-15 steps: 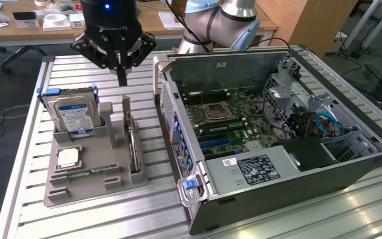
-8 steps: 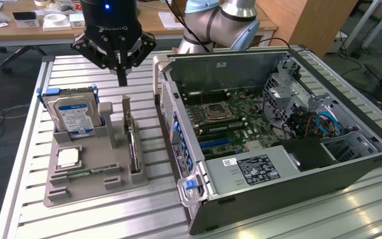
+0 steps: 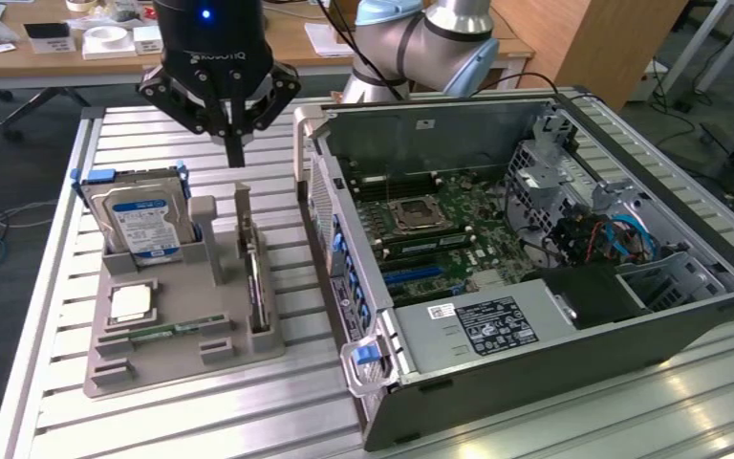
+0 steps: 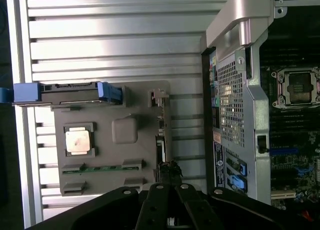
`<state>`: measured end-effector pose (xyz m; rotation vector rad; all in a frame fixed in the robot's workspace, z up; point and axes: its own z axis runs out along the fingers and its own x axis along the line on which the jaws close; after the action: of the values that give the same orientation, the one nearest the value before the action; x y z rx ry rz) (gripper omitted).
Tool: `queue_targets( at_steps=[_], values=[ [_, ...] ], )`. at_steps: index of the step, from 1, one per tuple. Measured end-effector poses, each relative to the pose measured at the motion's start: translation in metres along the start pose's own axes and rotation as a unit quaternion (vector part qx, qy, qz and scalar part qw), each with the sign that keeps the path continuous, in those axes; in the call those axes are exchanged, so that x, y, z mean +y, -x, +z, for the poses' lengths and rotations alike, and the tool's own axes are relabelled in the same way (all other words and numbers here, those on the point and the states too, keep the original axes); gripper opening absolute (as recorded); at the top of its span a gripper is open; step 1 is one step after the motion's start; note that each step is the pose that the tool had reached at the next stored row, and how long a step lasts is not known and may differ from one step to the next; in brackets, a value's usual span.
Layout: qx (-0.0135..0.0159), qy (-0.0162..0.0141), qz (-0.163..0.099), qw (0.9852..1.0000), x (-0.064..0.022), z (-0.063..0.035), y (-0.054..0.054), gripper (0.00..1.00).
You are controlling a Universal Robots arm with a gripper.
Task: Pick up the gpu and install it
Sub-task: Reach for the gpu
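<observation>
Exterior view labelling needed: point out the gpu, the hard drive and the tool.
gpu (image 3: 256, 287), exterior view, top edge of the card.
hard drive (image 3: 145, 226), exterior view, its blue label.
tool (image 3: 234, 153), exterior view, its shut fingertips.

We look down past our black gripper (image 4: 169, 167), fingers closed together, above the gpu (image 4: 160, 145) standing on edge in a grey holder (image 4: 140, 150). The holder also carries a processor chip (image 4: 78, 140), memory stick (image 4: 102, 168) and hard drive (image 4: 67, 92). An open computer case (image 4: 240, 90) sits beside it on the slatted table (image 4: 115, 40).
</observation>
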<state>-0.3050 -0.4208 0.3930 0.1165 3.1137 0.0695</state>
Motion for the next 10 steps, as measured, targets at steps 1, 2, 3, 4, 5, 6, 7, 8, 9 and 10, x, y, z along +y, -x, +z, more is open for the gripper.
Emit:
queue_targets(
  at_steps=[1,2,3,4,5,6,7,8,9,10],
  values=[
    [0.0,0.0,0.0,1.0,-0.001,0.0,0.0,0.11],
    [0.0,0.0,0.0,1.0,-0.0021,-0.0001,0.0001,0.11],
    [0.0,0.0,0.0,1.0,-0.0032,-0.0001,0.0002,0.11],
    [0.0,0.0,0.0,1.0,-0.0044,-0.0002,0.0002,0.11],
    [0.0,0.0,0.0,1.0,-0.0056,-0.0002,0.0003,0.11],
    [0.0,0.0,0.0,1.0,-0.0068,-0.0003,0.0004,0.11],
    [0.0,0.0,0.0,1.0,-0.008,-0.0003,0.0005,0.11],
    [0.0,0.0,0.0,1.0,-0.0092,-0.0004,0.0005,0.11],
    [0.0,0.0,0.0,1.0,-0.0102,-0.0004,0.0006,0.11],
    [0.0,0.0,0.0,1.0,-0.0108,-0.0004,0.0006,0.11]
  ],
)
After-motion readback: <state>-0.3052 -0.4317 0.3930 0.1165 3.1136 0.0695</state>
